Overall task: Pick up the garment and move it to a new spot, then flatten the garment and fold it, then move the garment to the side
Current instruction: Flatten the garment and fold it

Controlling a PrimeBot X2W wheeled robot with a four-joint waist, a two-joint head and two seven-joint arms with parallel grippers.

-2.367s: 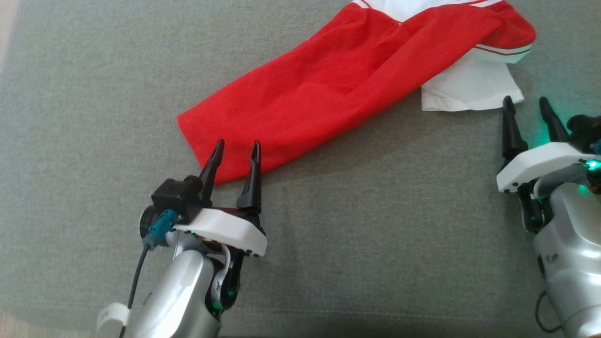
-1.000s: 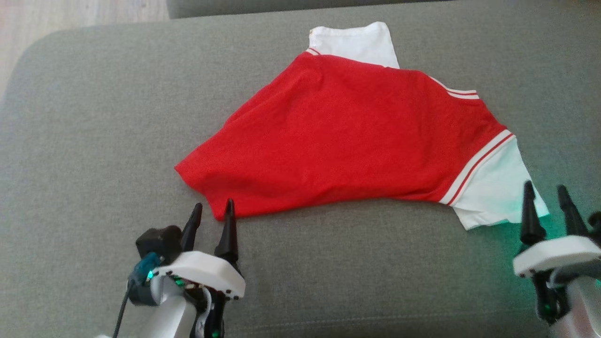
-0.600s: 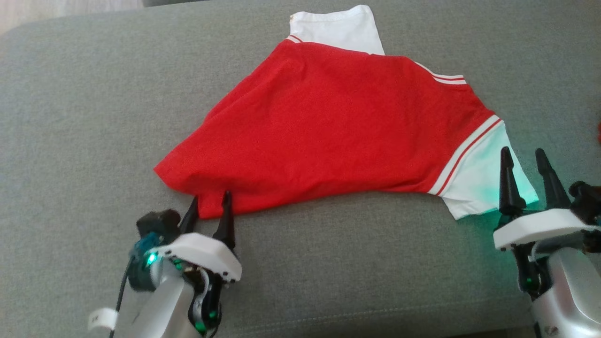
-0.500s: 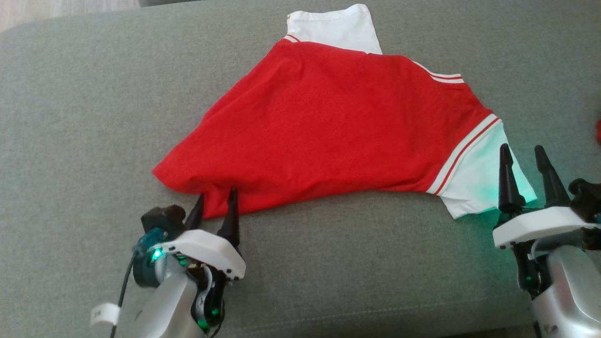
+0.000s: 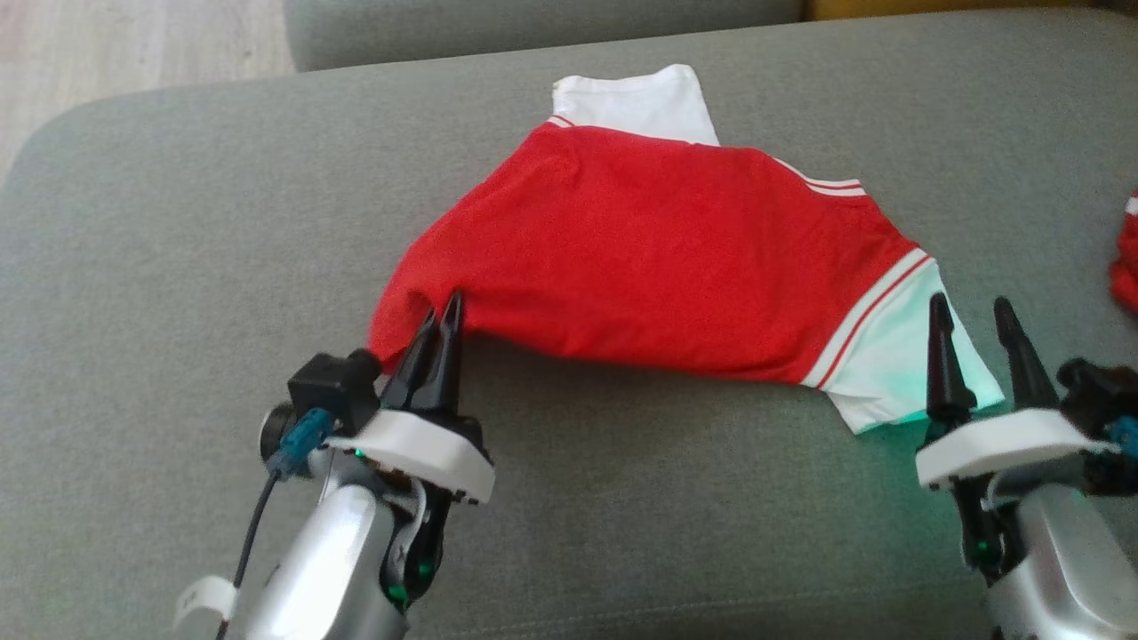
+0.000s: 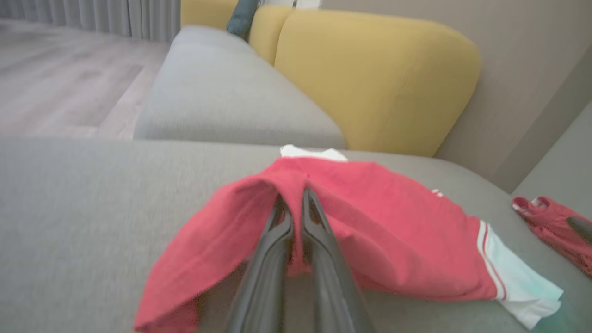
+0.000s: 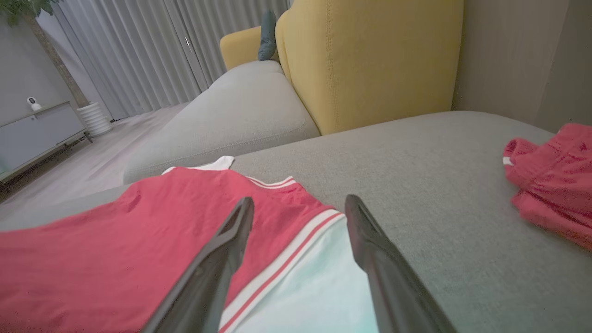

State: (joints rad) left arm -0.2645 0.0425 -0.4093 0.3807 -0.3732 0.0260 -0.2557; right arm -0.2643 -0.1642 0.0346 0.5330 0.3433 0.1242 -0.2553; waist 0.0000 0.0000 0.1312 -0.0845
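Observation:
The garment (image 5: 658, 258) is a red shirt with white sleeves and striped trim, spread on the grey cushion (image 5: 178, 267). My left gripper (image 5: 443, 313) is shut on the garment's near-left red hem, which it holds raised off the cushion; the left wrist view shows red cloth (image 6: 379, 240) draped over and pinched between the closed fingers (image 6: 277, 231). My right gripper (image 5: 969, 307) stands open at the white sleeve (image 5: 898, 356) on the near right, its fingers (image 7: 231, 231) straddling the sleeve's striped cuff (image 7: 296, 249) with nothing gripped.
A second red cloth (image 5: 1125, 267) lies at the cushion's right edge, also seen as a crumpled red piece (image 7: 550, 175). A yellow backrest (image 7: 370, 60) and another grey seat (image 6: 222, 101) stand behind. Wooden floor (image 5: 133, 44) lies beyond the left edge.
My left gripper closed on the garment's near-left hem and lifted it up and inward, bunching the red cloth. The right gripper stayed open at the white sleeve. The head camera shifted.

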